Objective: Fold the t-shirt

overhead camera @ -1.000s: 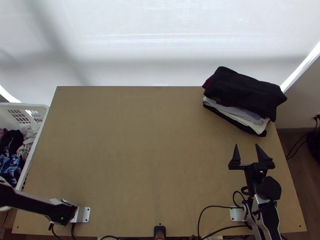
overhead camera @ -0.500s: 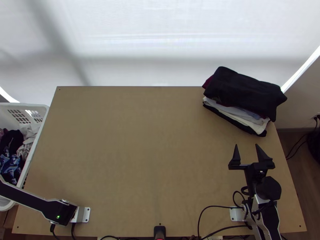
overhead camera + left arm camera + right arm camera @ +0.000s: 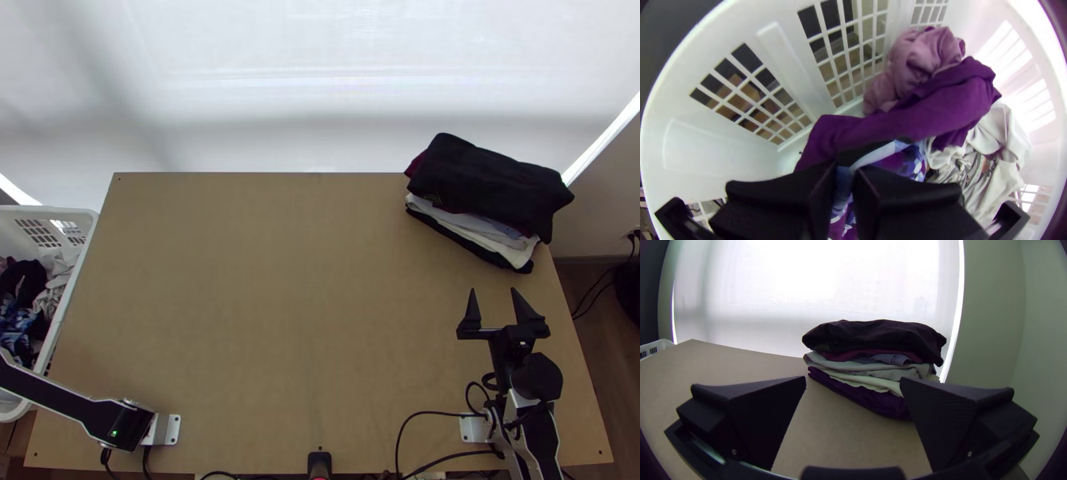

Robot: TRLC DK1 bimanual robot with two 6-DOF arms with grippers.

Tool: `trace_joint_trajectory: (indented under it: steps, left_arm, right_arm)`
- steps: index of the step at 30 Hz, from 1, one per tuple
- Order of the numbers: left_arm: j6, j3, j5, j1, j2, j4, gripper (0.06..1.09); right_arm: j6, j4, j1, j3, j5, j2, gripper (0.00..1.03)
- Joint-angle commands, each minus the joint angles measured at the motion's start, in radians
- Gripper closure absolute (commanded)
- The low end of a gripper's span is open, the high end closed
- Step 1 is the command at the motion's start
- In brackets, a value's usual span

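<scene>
Differences first: against the frame one second back, the far part of the white-edged black left arm sits slightly higher in the top view, uncovering more of the near end of the white plastic laundry basket. Inside it, the blue, white and black patterned cloth has altered its outline. The light wooden bench, the right arm and the folded garment stack are unchanged.

Count: one bench; one basket, beside its left edge; one stack, at its far right corner, of at least five layers; two arms, two grippers; at least four loose garments in the basket, namely the purple garment, the off-white garment, the dusty-pink garment and the patterned cloth.

The left gripper is over the basket, its jaws nearly together with a bunched strip of the patterned cloth pinched between. That cloth is the piece in work; whether it is cut as a t-shirt, I cannot tell. The right gripper is above the bench, nearer than the stack, jaws wide apart with nothing between.

Materials: bench flat, matt, straight-edged; basket smooth, rounded at the rim, with gridded openings; stack soft, black on top, with maroon, grey, cream and dark purple edges beneath; purple garment thick-folded across the patterned cloth; dusty-pink garment crumpled against it; off-white garment loosely wrinkled
</scene>
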Motion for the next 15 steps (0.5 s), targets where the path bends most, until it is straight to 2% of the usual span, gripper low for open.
trace_joint_trajectory:
  steps: [1, 9, 15]
  left_arm:
    - [-0.043, 0.062, 0.027, -0.001, -0.107, 0.013, 1.05]
    - [-0.157, 0.065, 0.159, -0.043, -0.380, -0.036, 1.05]
    - [-0.216, 0.065, 0.208, -0.087, -0.575, -0.042, 1.05]
  right_arm:
    - [-0.014, 0.016, -0.004, -0.012, 0.001, -0.007, 0.04]
    - [-0.014, 0.016, -0.004, -0.010, 0.001, -0.007, 0.04]
    - [-0.014, 0.016, -0.004, -0.012, 0.001, -0.007, 0.04]
